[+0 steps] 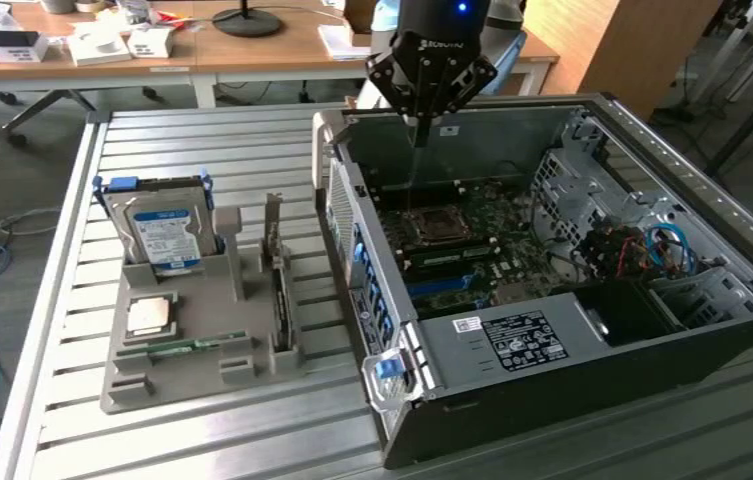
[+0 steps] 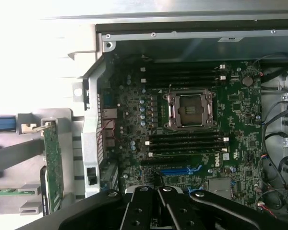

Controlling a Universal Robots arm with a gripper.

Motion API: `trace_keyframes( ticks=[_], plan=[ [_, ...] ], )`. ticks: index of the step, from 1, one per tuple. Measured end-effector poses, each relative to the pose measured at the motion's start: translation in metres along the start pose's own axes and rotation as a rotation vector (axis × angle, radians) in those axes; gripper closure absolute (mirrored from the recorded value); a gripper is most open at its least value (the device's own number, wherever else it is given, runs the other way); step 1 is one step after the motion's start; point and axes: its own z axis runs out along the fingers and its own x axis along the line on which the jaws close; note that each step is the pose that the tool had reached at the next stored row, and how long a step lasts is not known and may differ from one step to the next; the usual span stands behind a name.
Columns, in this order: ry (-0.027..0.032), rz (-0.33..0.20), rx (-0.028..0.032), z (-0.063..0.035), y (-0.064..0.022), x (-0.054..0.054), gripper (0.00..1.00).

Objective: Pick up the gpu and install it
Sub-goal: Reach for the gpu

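The gpu (image 1: 279, 285) stands on edge in a slot of the grey holder (image 1: 189, 385) on the slatted table. Its silvery bracket points up at the far end. In the wrist view the gpu (image 2: 53, 165) is a thin board with the bracket tab at one end. My gripper (image 1: 418, 122) hangs over the far side of the open computer case (image 1: 550, 345), well to the exterior view's right of the gpu. Its fingers (image 2: 149, 208) are shut together with nothing between them, above the motherboard (image 2: 240, 120) near a blue slot (image 2: 180, 170).
The holder also carries a blue-labelled hard drive (image 1: 163, 232), a square processor chip (image 1: 149, 315) and a green RAM stick (image 1: 196, 347). Inside the case are an open processor socket (image 2: 189, 110), cables and drive cages (image 1: 643, 250). Desks with clutter stand behind the table.
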Motion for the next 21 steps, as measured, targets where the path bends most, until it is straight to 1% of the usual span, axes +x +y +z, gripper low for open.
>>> trace_keyframes(
  ticks=[13, 21],
  plan=[
    [0.0000, 0.000, 0.0000, -0.0004, -0.0018, 0.028, 0.89],
    [-0.0001, 0.000, 0.0000, -0.0008, -0.0033, 0.052, 0.89]
  ],
)
